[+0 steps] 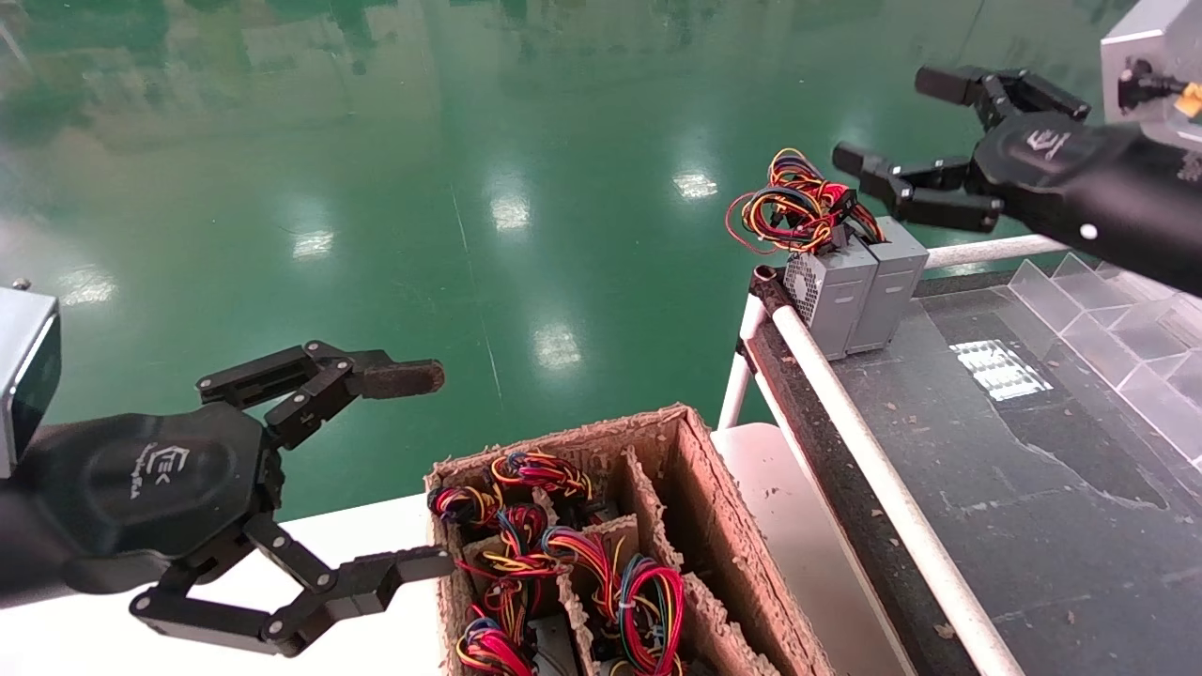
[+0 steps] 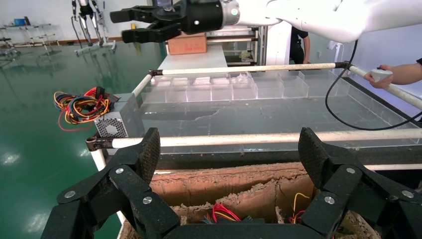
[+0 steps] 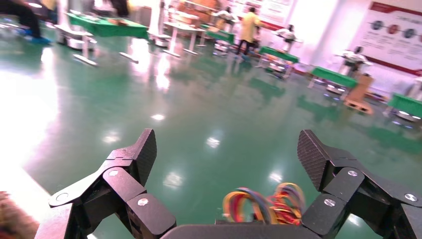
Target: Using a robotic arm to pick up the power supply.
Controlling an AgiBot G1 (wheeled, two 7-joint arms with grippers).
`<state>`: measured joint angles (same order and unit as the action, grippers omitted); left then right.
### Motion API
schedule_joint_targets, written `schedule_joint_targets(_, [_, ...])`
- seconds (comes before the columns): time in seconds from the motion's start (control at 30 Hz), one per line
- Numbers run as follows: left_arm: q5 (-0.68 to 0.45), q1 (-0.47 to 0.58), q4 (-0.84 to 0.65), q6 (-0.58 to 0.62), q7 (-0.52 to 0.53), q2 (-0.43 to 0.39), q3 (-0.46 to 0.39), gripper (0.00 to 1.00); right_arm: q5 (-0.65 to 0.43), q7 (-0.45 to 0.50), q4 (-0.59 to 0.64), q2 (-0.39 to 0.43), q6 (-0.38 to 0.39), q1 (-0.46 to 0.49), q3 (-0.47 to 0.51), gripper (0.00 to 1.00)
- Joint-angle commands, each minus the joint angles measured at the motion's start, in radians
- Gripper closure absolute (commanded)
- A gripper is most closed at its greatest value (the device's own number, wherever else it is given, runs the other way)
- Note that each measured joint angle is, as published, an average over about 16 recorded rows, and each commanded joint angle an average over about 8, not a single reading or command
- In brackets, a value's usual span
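Observation:
The power supply [image 1: 831, 296] is a small grey box with a perforated vent face, upright at the far corner of the black table. A twin grey box [image 1: 892, 282] touches its side. Red, yellow and orange wires [image 1: 798, 202] are bunched on top of both. My right gripper [image 1: 887, 120], the robotic arm at work, hovers open above and just right of the wires, holding nothing. In the right wrist view its gripper [image 3: 226, 149] spans open over the wires [image 3: 263, 206]. The left wrist view shows the power supply [image 2: 117, 124] far off. My left gripper [image 1: 418, 469] hangs open beside the cardboard box.
A divided cardboard box [image 1: 695, 488] near the front holds several wire bundles. A white rail [image 1: 873, 469] edges the black table [image 1: 1033, 469]. Clear plastic dividers [image 1: 1117, 319] line its right side. A person's hand [image 2: 393, 74] rests at the table's right side rail in the left wrist view.

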<state>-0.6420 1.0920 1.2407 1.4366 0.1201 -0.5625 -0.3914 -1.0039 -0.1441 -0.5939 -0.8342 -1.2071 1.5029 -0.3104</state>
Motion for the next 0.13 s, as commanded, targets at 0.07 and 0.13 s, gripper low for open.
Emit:
schedule_joint_targets(0.07, [0.0, 0.0, 0.0, 0.0, 0.0, 0.0, 0.0, 0.0, 0.034, 0.042, -0.086, 0.028, -0.036, -0.054, 0.004, 0.0])
schedule_joint_targets(0.13, [0.0, 0.0, 0.0, 0.0, 0.0, 0.0, 0.0, 0.0, 0.043, 0.052, -0.108, 0.035, -0.045, -0.067, 0.005, 0.0])
